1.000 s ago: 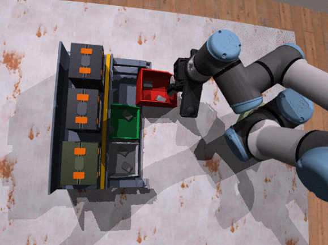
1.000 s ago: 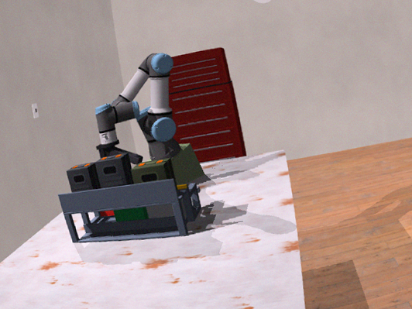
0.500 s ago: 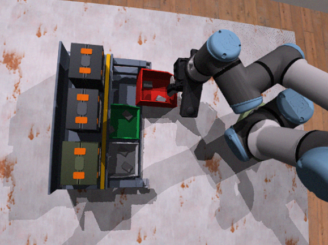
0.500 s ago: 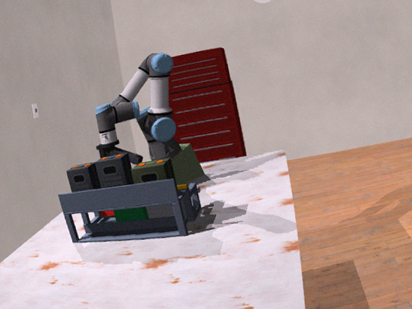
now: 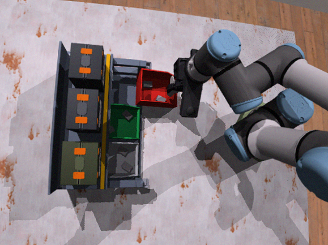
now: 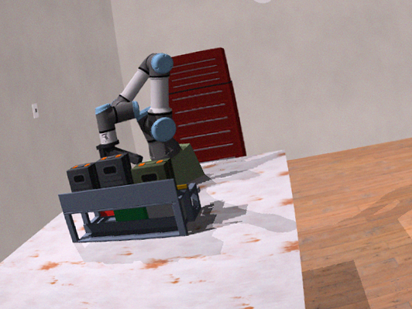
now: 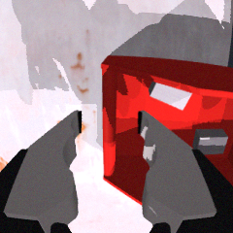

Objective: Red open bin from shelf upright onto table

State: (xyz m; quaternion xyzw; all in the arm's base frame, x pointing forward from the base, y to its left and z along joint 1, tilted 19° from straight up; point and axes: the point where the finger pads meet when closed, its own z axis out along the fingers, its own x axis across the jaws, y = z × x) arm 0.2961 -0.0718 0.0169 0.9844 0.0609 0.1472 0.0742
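The red open bin (image 5: 156, 88) sits upright at the far end of the shelf's lower level, sticking out past the shelf's front edge toward the arm. Two grey parts (image 5: 147, 84) (image 5: 160, 98) lie inside it. In the wrist view the red bin (image 7: 165, 141) fills the right half, with both parts (image 7: 169, 94) visible. My gripper (image 5: 171, 88) is at the bin's outer wall. Its fingers stand apart on either side of that wall, with a gap on each side. From the exterior view only a sliver of red (image 6: 106, 213) shows under the shelf.
The grey shelf (image 5: 99, 118) also holds a green bin (image 5: 125, 121) and a grey bin (image 5: 123, 159) beside the red one. Two dark cases (image 5: 85, 60) and an olive case (image 5: 79, 162) stand on its top level. A red tool cabinet (image 6: 205, 106) stands behind the table.
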